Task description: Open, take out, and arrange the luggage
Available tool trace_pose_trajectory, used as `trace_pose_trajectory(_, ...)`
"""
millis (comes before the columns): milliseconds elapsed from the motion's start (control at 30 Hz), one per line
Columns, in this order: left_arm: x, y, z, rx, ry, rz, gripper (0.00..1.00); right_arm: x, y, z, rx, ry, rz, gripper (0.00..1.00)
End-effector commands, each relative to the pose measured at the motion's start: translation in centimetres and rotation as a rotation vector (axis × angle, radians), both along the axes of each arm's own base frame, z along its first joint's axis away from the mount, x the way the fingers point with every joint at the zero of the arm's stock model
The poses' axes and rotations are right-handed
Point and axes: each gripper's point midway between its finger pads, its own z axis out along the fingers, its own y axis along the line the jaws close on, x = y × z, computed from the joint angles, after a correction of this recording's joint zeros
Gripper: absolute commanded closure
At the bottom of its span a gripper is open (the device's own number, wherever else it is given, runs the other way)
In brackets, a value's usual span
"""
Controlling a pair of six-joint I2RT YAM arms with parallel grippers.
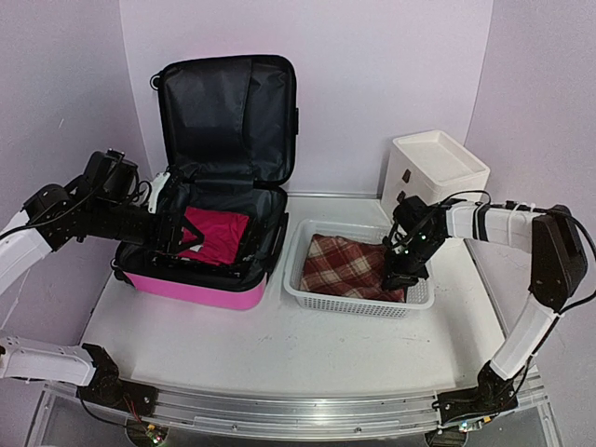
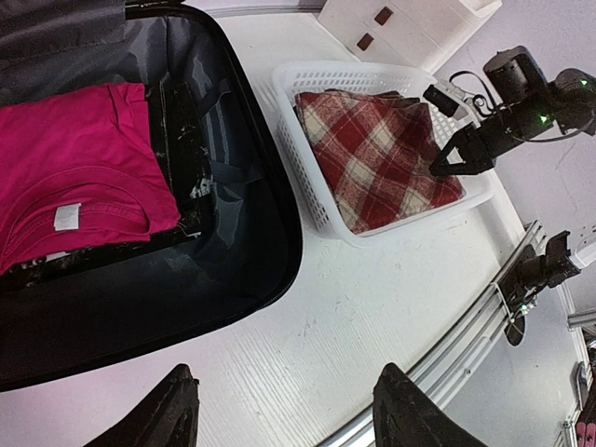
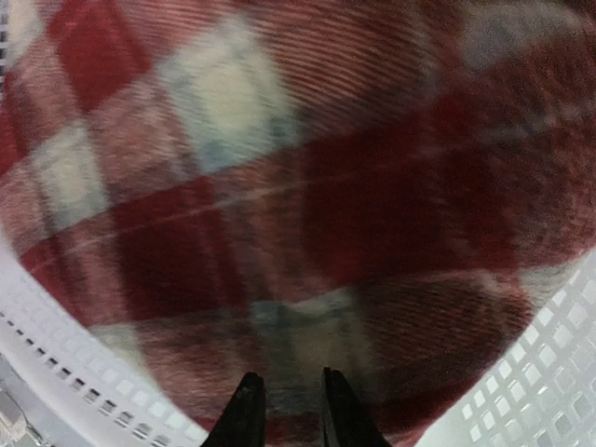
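Note:
The hot-pink luggage (image 1: 196,289) lies open at the left, its black-lined lid standing up against the back wall. A folded pink shirt (image 1: 216,235) (image 2: 74,168) rests in its black lining (image 2: 233,233). My left gripper (image 1: 173,235) (image 2: 284,386) hovers over the case's left side, open, with nothing between its fingers. My right gripper (image 1: 400,275) (image 3: 289,391) (image 2: 447,163) is down in the white basket, its jaws drawn close together and pressed into the red plaid cloth (image 1: 345,265) (image 3: 279,186) (image 2: 372,149) near the cloth's right end.
The white mesh basket (image 1: 345,303) (image 2: 317,214) (image 3: 56,372) sits right of the luggage, with the plaid cloth filling most of it. A white plastic drawer stack (image 1: 433,168) (image 2: 400,28) stands behind it at the back right. Bare white table runs along the front.

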Motion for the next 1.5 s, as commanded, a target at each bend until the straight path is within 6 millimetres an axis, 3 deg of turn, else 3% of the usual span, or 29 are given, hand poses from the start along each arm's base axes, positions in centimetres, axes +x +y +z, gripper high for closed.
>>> trace_pose_trajectory(0, -0.3, 0.1, 2.2, -0.066, -0.056, 0.002, 0.36, -1.1, -3.1, -1.6, -0.126, 0.042, -0.034, 0.81)
trace_pose_trajectory(67, -0.3, 0.2, 2.3, -0.065, -0.060, 0.006, 0.36, -1.6, -4.4, -1.0, -0.205, 0.020, -0.026, 0.82)
trace_pose_trajectory(133, -0.2, 0.2, 2.2, -0.060, -0.062, 0.007, 0.36, -1.3, -4.3, 0.0, -0.202, -0.018, -0.018, 0.80)
trace_pose_trajectory(367, 0.1, 0.1, 1.2, -0.037, -0.042, 0.013, 0.35, 4.7, -1.1, 4.9, -0.081, -0.175, -0.014, 0.68)
trace_pose_trajectory(500, 1.1, 0.3, 0.0, 0.015, -0.032, 0.045, 0.30, 7.8, -1.1, 4.2, -0.070, -0.189, -0.040, 0.66)
trace_pose_trajectory(667, 3.8, -1.2, -2.4, 0.107, 0.033, 0.053, 0.30, 9.4, -2.8, 0.4, -0.149, -0.145, -0.088, 0.66)
trace_pose_trajectory(733, 5.3, -2.1, -3.8, 0.159, 0.066, 0.050, 0.30, 9.6, -3.7, -0.3, -0.201, -0.148, -0.104, 0.66)
trace_pose_trajectory(833, 8.3, -3.1, -5.7, 0.268, 0.080, 0.057, 0.30, 9.7, -4.0, 0.5, -0.211, -0.166, -0.110, 0.65)
trace_pose_trajectory(1000, 12.5, -2.4, -11.2, 0.575, 0.106, 0.058, 0.29, 8.9, -2.5, 5.7, -0.089, -0.235, -0.104, 0.57)
trace_pose_trajectory(1100, 13.6, -2.9, -12.8, 0.652, 0.097, -0.006, 0.29, 7.6, -0.9, 9.5, 0.004, -0.288, -0.079, 0.51)
trace_pose_trajectory(1200, 15.0, -2.6, -14.0, 0.736, 0.093, -0.029, 0.29, 6.1, 0.1, 11.7, 0.065, -0.306, -0.065, 0.50)
trace_pose_trajectory(1467, 17.7, -1.4, -17.3, 0.821, 0.137, -0.012, 0.30, 3.4, 3.1, 13.2, 0.129, -0.294, 0.001, 0.50)
